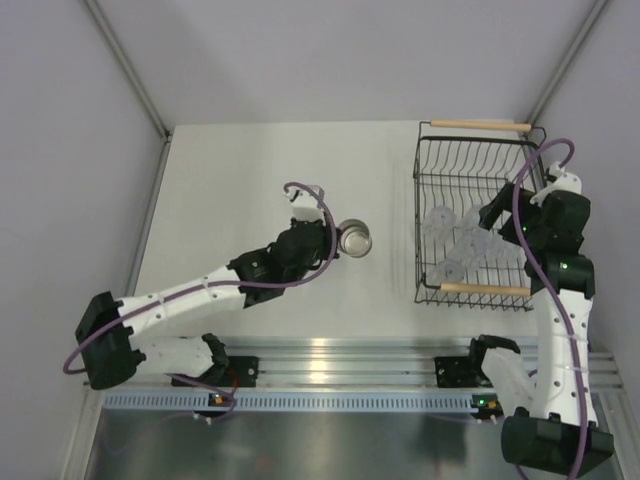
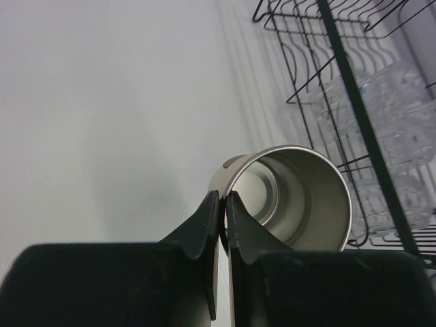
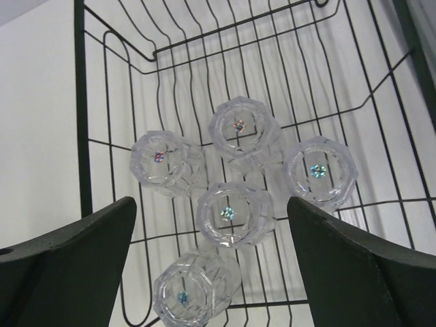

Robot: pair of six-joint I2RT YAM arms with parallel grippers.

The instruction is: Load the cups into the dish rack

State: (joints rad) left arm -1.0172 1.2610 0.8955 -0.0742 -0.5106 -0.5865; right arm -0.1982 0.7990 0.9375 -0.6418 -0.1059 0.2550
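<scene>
Whatever is showing as a mark: a tiny coloured speck is glinting at the middle of each of the five clear tumblers (image 3: 244,133), too small to read as lettering.
Silver cup (image 1: 354,241): it is held in the air above the white table (image 1: 250,180), left of the dish rack (image 1: 450,165) and apart from it. Only a sliver of its tan outside is showing, by the rim in the left wrist view.
Left pincer (image 2: 222,197): it is clenching the near wall of the silver cup, with one finger lying inside the rim and the other outside.
Right pincer (image 3: 211,204): it is hanging released above the rack, jaws spread wide and gripping nothing.
Tumblers: all five are sitting inside the rack, bunched close together in its near half. I cannot tell whether they are mouth up or down.
Wooden handles (image 1: 480,125): one is lying across each end of the rack.
Hidden: the left fingers are covering the cup's lower body. From above, the right arm is blocking the rack's right side. The nearest tumbler is running off the bottom of the right wrist view. Through the wire in the left wrist view the tumblers are showing only as a blur.
</scene>
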